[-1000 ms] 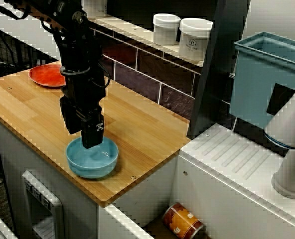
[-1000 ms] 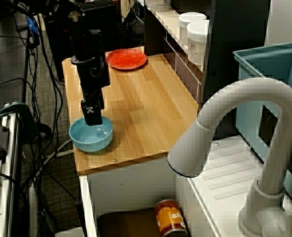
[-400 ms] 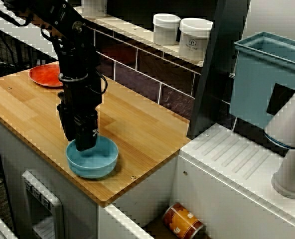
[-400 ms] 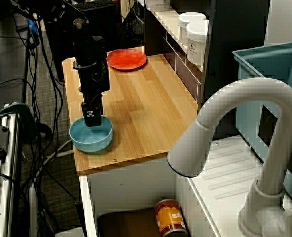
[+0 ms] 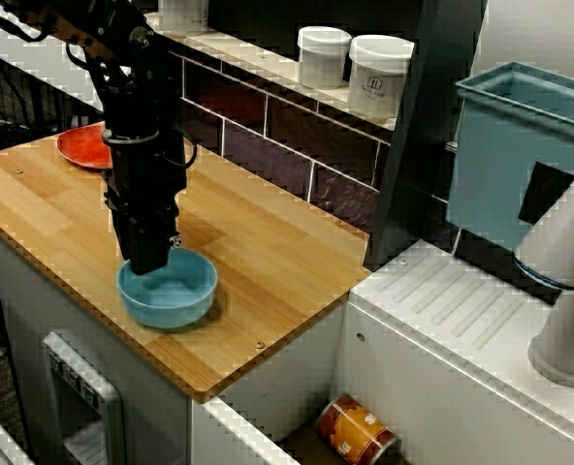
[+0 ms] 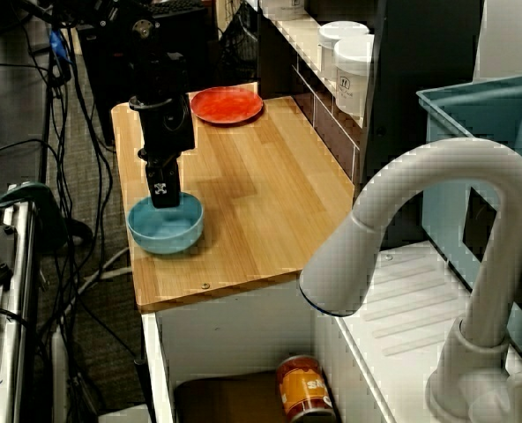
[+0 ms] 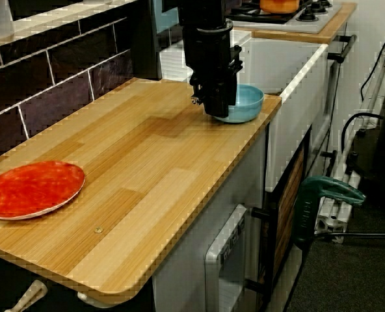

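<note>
Wooden, pale-planked countertop point(image 5: 268, 242) fills the left half of my view from the sink side. Over its lower left I have the black robot gripper point(image 5: 147, 260) pointing straight down. Its narrow fingers are pinched on the far rim of the round light-blue bowl point(image 5: 175, 295). That bowl is low in the frame, near the counter's front edge, and I cannot tell whether its base touches the wood. At the far left edge, well apart from the bowl, lies the flat round red plate point(image 5: 85, 147). Two white lidded jars point(image 5: 323, 56) stand on the tiled ledge at top centre.
</note>
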Robot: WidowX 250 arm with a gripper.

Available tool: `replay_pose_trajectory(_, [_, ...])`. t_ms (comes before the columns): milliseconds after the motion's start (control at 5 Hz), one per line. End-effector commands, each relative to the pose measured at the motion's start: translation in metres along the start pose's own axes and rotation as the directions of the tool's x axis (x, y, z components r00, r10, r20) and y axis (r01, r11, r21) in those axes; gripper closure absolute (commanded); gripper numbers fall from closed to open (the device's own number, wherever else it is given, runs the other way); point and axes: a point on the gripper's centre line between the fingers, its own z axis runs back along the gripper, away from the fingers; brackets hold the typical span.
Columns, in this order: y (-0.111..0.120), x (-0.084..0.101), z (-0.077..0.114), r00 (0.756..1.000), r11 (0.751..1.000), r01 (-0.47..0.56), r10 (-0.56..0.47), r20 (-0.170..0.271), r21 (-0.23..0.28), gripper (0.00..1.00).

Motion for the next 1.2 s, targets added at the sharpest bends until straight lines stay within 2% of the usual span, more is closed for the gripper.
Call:
replay_pose_trajectory(0, [0.035, 0.001, 0.014, 0.998, 0.999, -0.044, 0.044, 0.053, -0.002, 1.00])
replay_pose_trajectory(200, [0.056, 0.000, 0.017, 0.992, 0.996, -0.094, 0.093, 0.085, 0.008, 1.00])
replay_pose_trajectory(400, [0.089, -0.003, 0.028, 0.975, 0.984, -0.179, 0.177, 0.133, 0.002, 1.00])
replay_pose_trajectory(1000, [0.159, -0.016, 0.049, 0.918, 0.935, -0.351, 0.354, 0.180, -0.050, 1.00])
